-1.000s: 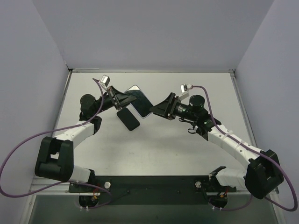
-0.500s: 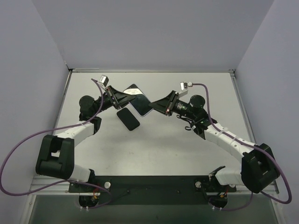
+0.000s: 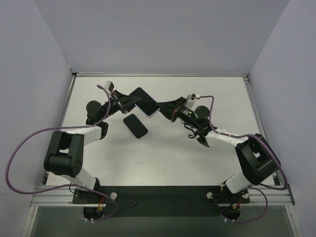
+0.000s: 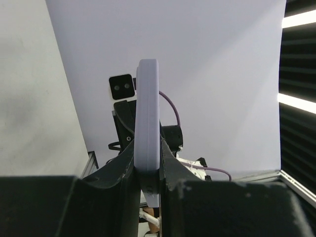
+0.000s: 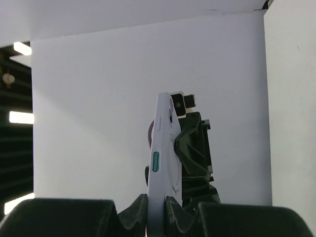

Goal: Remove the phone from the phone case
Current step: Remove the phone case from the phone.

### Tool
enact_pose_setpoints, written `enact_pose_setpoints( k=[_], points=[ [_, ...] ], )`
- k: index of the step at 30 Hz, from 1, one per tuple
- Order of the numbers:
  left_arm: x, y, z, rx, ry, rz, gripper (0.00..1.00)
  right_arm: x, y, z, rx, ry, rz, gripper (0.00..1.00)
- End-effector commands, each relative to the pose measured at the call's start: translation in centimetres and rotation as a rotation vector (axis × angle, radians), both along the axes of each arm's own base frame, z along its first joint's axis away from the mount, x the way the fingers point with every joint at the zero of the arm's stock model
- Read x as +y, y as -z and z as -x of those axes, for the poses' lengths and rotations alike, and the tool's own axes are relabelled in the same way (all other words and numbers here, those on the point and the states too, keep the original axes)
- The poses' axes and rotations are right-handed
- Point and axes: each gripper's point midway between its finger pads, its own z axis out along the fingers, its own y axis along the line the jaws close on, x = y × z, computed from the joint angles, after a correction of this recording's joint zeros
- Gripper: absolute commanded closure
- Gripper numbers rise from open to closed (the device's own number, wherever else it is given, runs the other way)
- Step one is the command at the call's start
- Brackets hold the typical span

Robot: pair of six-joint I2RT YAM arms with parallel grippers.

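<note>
The phone sits in its lavender phone case [image 3: 146,102] and hangs in the air between my two grippers, dark screen facing up in the top view. My left gripper [image 3: 131,101] is shut on the case's left end. In the left wrist view the case's edge [image 4: 148,118] stands upright between the left gripper's [image 4: 147,154] jaws. My right gripper [image 3: 161,108] is shut on the opposite end. The right wrist view shows the case [image 5: 165,158], with its green side button, pinched by the right gripper [image 5: 157,201], and the left gripper behind it.
A dark phone-shaped object [image 3: 136,126] lies on the white table [image 3: 163,158] below the held phone. Pale walls enclose the table on three sides. Purple cables trail from both wrists.
The right gripper has closed on the case's end. Both wrists and the cased phone have shifted slightly toward the far left, and the right arm has reached further left.
</note>
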Motion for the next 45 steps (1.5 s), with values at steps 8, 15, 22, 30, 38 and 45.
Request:
enact_pose_setpoints(
  k=[8, 15, 22, 30, 38, 45],
  points=[
    [0.6, -11.4, 3.8, -0.459, 0.000, 0.161, 1.00, 1.3, -10.0, 1.2, -0.076, -0.026, -0.465, 1.00],
    [1.5, -13.6, 4.6, -0.502, -0.033, 0.225, 1.00, 1.6, -11.9, 1.0, -0.069, -0.018, -0.529, 1.00],
    [2.4, -15.6, 5.7, -0.545, -0.068, 0.289, 1.00, 1.8, -15.1, 1.1, -0.098, -0.023, -0.604, 1.00],
    [3.3, -18.0, 7.2, -0.615, -0.094, 0.343, 1.00, 2.0, -17.4, 1.2, -0.122, -0.027, -0.661, 1.00],
    [4.4, -21.8, 9.5, -0.694, -0.103, 0.416, 1.00, 2.0, -17.6, 1.1, -0.118, -0.017, -0.673, 1.00],
    [5.8, -24.9, 12.1, -0.761, -0.126, 0.491, 1.00, 2.7, -18.1, 1.2, -0.111, -0.040, -0.691, 1.00]
  ],
)
